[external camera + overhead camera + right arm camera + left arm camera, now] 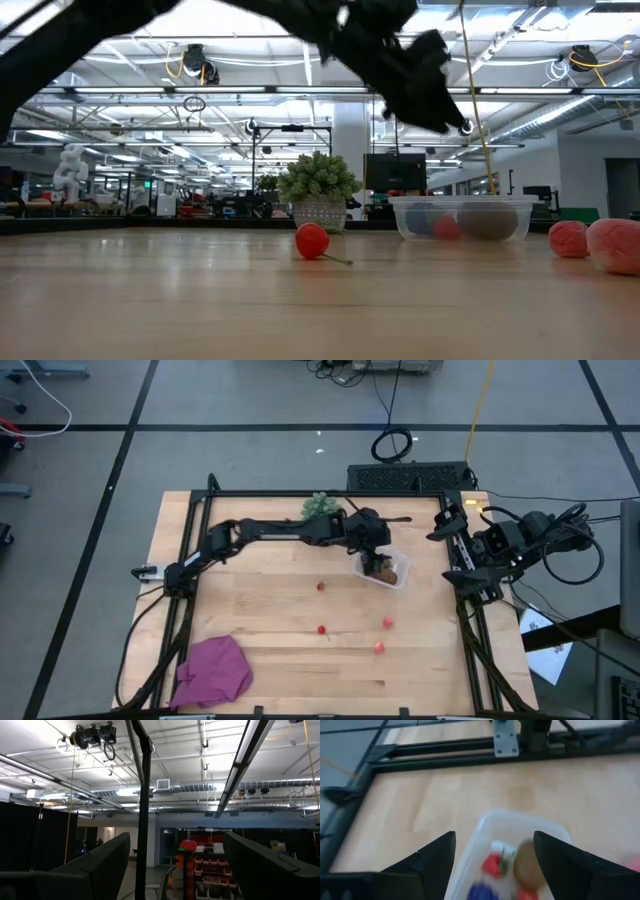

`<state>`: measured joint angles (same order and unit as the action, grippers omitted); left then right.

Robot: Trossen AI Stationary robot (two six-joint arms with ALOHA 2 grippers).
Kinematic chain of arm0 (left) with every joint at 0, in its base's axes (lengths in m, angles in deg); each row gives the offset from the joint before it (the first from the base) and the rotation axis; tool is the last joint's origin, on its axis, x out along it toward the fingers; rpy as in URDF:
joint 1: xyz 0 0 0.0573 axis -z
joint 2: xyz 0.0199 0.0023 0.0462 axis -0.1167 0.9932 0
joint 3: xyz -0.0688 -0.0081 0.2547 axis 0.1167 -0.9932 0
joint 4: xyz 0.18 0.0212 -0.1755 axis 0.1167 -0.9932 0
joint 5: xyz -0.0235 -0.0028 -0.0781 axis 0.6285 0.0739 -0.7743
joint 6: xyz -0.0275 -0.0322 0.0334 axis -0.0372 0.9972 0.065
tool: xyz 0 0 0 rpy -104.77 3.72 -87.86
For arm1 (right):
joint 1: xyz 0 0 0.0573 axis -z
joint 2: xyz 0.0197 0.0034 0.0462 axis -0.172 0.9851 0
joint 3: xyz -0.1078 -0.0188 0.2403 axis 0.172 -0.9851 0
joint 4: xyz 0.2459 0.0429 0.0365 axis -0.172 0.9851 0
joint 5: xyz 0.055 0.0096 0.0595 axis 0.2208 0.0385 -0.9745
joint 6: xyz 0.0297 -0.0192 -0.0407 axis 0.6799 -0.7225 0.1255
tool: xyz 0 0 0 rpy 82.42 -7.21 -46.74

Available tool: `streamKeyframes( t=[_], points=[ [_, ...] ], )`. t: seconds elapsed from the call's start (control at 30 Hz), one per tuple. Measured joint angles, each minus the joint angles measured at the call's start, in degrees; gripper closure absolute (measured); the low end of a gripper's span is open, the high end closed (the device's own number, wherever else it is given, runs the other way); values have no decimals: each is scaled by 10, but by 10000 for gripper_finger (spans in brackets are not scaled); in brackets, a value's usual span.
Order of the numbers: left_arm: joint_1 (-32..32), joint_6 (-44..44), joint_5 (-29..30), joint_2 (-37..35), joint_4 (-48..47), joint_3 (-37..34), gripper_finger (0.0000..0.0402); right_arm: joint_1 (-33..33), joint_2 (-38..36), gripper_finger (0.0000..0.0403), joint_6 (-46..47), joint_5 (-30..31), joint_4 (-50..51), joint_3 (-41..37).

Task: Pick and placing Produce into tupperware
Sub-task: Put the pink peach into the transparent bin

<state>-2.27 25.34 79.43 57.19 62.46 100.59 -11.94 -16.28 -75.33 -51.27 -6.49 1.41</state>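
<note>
tupperware (385, 569): under left gripper (372, 556), jaws apart, empty | green potted plant (319, 506) behind | right gripper (172, 870) jaws wide, empty

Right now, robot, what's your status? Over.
Left gripper open above tupperware; kiwi inside. Right gripper open, parked at table edge. Four red berries left on table. Nothing blocking.

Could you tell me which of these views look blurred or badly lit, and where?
Left wrist view: soft all over, the tupperware and the produce inside smeared. Low view: the near tabletop and the red berries at the right edge are out of focus; the left arm is a backlit silhouette under bright ceiling lights. High view: evenly lit, no glare.
</note>
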Motion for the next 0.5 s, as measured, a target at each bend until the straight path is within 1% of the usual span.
streamKeyframes(
  t=[0.13,0.2,0.27,0.33,0.4,0.5],
  points=[
    [9,-27,56,-75,-142,1,134,0,0,92,1,-3,19,0],
    [9,-20,66,-112,-220,1,138,-1,0,92,9,-4,32,0],
    [9,-1,69,-149,-287,1,141,-5,0,92,27,-4,50,0],
    [13,18,87,-182,-357,1,145,-11,2,92,36,-4,76,1],
    [22,50,120,-207,-423,0,148,-20,7,92,44,-4,112,0],
    [38,103,174,-242,-496,-1,148,-33,29,92,61,-5,161,1]
  ],
)
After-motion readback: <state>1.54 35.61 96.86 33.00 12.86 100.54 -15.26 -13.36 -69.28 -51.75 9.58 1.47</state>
